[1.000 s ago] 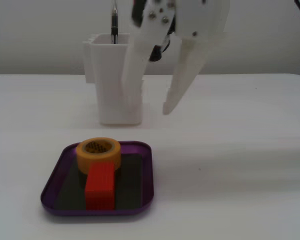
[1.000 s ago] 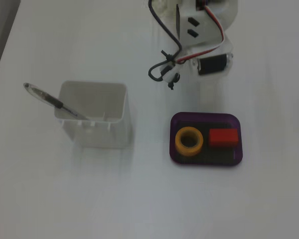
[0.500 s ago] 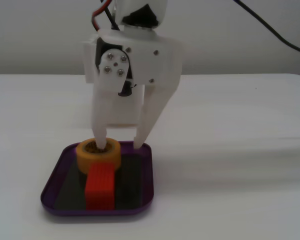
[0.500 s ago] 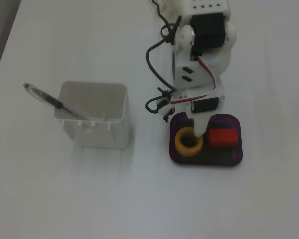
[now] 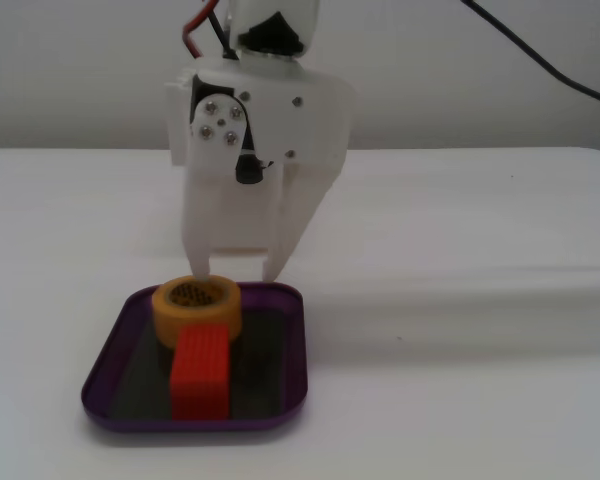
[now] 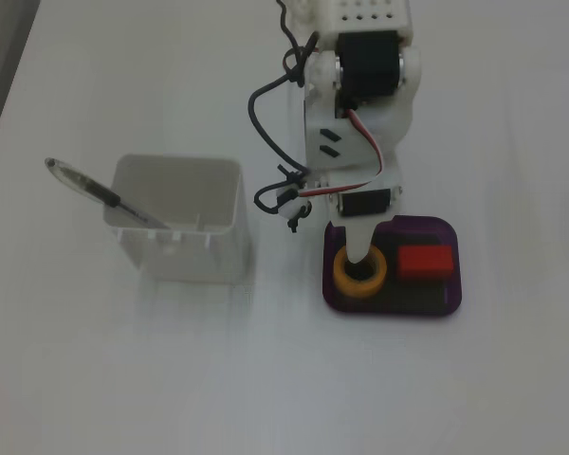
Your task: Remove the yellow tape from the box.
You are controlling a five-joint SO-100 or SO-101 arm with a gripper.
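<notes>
The yellow tape [image 5: 197,312] [image 6: 360,273] lies flat in the far half of the purple box [image 5: 292,350] [image 6: 391,305], right behind a red block [image 5: 200,372] [image 6: 426,261]. My gripper [image 5: 235,274] [image 6: 357,237] points straight down over it and is open, holding nothing. In the front fixed view one fingertip [image 5: 197,270] ends at the tape's far rim. The other fingertip [image 5: 272,273] hangs over the box's far edge, beside the tape. From above, one finger [image 6: 358,248] reaches over the tape's hole. I cannot tell whether it touches the tape.
A tall white container [image 6: 178,220] with a pen [image 6: 93,189] leaning in it stands beyond the box, mostly hidden by the arm in the front fixed view. The arm's dark cable [image 6: 270,194] loops between the container and the box.
A second ago the gripper hung high, off the box; it came down over the tape. Since half a second ago it shifted slightly toward the white container, its tips sitting higher in the front fixed view.
</notes>
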